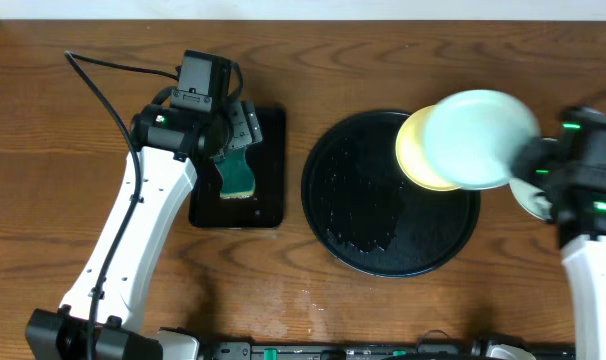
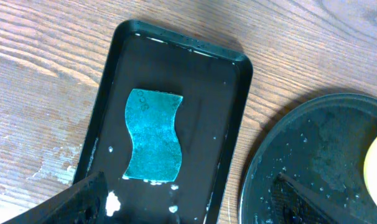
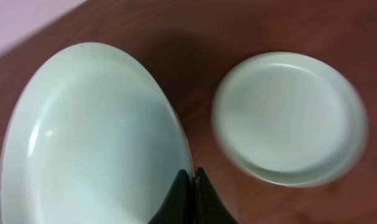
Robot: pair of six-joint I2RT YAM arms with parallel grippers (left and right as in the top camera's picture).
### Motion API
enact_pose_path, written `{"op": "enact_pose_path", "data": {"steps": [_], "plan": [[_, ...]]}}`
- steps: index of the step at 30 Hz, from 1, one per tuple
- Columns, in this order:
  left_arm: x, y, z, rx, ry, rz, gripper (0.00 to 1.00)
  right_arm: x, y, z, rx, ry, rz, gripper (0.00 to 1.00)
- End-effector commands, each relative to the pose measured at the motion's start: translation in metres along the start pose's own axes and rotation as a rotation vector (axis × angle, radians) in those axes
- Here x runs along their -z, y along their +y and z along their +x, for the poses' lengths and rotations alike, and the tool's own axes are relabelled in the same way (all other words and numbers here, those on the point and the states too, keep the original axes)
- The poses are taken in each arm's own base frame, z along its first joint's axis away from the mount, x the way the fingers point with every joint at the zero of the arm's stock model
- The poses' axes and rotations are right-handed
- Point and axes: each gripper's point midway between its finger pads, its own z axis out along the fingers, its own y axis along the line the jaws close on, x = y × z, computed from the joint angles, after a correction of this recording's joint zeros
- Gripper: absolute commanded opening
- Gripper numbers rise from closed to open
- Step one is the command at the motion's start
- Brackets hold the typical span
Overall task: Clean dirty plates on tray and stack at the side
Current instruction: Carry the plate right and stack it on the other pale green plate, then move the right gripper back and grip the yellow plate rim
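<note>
I'm looking at a brown wooden table [image 1: 383,310] bearing three things: the round black tray [image 1: 353,210], a rectangular black tray [image 1: 271,160] to its left, and one pale plate [image 3: 288,118] to its right.

Bench [image 1: 383,60]: brown wood, grain plain, low sheen. Tray [image 1: 335,215]: black, glossy, beaded with water drops. Small tray [image 2: 229,112]: black, glossy, wet. Sponge [image 2: 152,135]: teal, matt, finely rough. Plates [image 3: 95,143]: pale plastic, smooth, with a soft sheen. Left arm [image 1: 133,230]: white shell, smooth.
</note>
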Motion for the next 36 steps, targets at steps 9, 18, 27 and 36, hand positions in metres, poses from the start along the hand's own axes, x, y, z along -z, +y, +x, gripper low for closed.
{"op": "enact_pose_path", "data": {"steps": [9, 18, 27, 36], "plan": [[0.003, -0.001, -0.004, -0.001, -0.011, 0.000, 0.85, -0.023, -0.182, -0.005, -0.493, 0.009, 0.421, 0.01], [0.003, -0.001, -0.004, -0.002, -0.011, 0.000, 0.84, -0.087, -0.192, 0.036, -0.448, 0.226, 0.309, 0.01], [0.003, -0.001, -0.004, -0.002, -0.011, 0.000, 0.84, -0.085, -0.107, -0.005, -0.215, 0.125, -0.009, 0.45], [0.003, -0.001, -0.004, -0.002, -0.011, 0.000, 0.85, -0.060, 0.026, 0.013, 0.226, 0.130, -0.227, 0.47]]}}
